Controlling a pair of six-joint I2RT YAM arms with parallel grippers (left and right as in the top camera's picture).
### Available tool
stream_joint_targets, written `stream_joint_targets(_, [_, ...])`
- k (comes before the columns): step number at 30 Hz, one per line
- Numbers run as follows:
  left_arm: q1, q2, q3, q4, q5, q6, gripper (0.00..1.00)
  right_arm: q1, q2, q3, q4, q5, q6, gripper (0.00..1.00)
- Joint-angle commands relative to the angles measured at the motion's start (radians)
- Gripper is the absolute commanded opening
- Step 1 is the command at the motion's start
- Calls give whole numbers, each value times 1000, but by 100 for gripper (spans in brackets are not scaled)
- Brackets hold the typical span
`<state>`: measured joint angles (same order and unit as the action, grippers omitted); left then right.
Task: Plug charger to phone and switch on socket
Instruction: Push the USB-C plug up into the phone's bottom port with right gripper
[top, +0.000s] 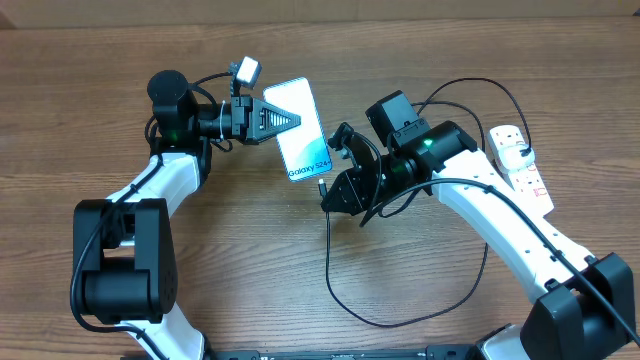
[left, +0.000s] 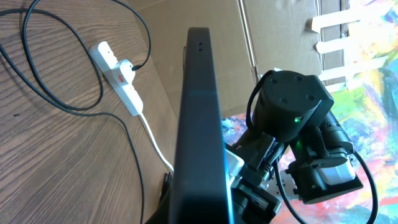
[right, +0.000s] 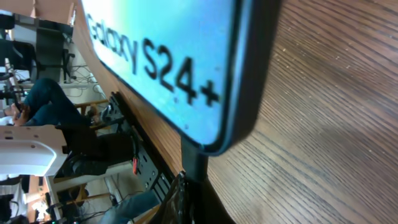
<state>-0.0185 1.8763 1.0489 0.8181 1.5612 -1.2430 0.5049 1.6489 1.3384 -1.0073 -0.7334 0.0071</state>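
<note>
My left gripper (top: 283, 120) is shut on the phone (top: 305, 145) and holds it tilted above the table, its "Galaxy S24+" end toward the right arm. In the left wrist view the phone (left: 199, 112) shows edge-on and dark. My right gripper (top: 332, 192) is shut on the charger's plug tip (top: 322, 186), which sits at the phone's lower end. In the right wrist view the black plug (right: 194, 165) is near the bottom edge of the phone (right: 168, 56). The black cable (top: 400, 318) loops over the table to a white adapter (top: 512, 150) on the socket (top: 530, 175).
The socket lies at the far right of the wooden table (top: 240, 260); it also shows in the left wrist view (left: 121, 78) with its white cord. The cable loop covers the front middle. Both arm bases stand at the front corners.
</note>
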Motion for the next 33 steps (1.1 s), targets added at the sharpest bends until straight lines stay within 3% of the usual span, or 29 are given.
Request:
stream_joint_targets(1, [-10,3,19,10,22,-14,4,5,-2,-4,11,-35,-8,4])
stream_joint_targets(33, [-22,3,19,9,22,39,4,5,-2,-2,-8,-80,-40,4])
